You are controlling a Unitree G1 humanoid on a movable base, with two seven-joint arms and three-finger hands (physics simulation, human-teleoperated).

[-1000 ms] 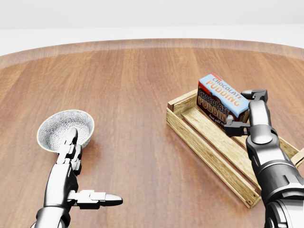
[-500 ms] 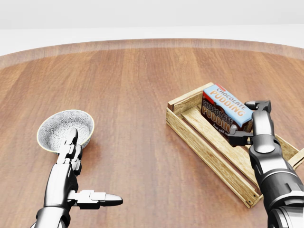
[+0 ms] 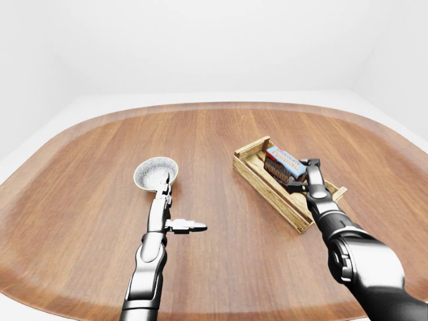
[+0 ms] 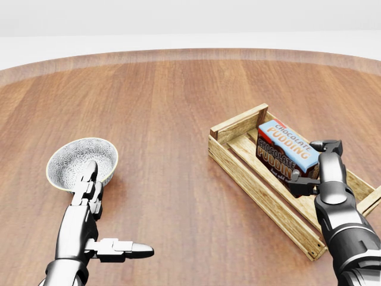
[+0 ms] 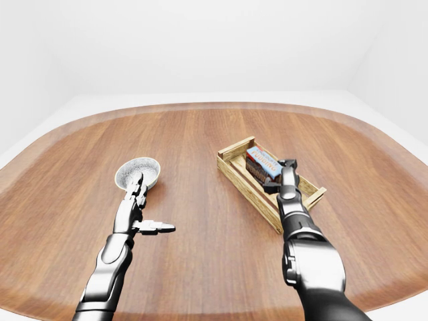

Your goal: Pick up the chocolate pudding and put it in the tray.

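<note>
A white, bare room surrounds a broad wooden counter with rounded corners and a reddish-brown grain running away from the robot. Toward the counter's right edge lies a slatted pale-wood tray, set at a slant. Above it, at the end nearer the counter's far edge, hangs the chocolate pudding: a rectangular box with a light blue top face printed "CHOCOLATE PUDDING" in white and red, and a dark brown side face carrying the same word in pale letters. It looks tipped slightly, one long edge raised. The right hand is clamped on the box's near end, one finger over the blue top and another against the brown side. Toward the counter's left edge stands a small patterned grey-white bowl. The left hand hovers just beside it, fingers straight and together and holding nothing, thumb jutting sideways.
</note>
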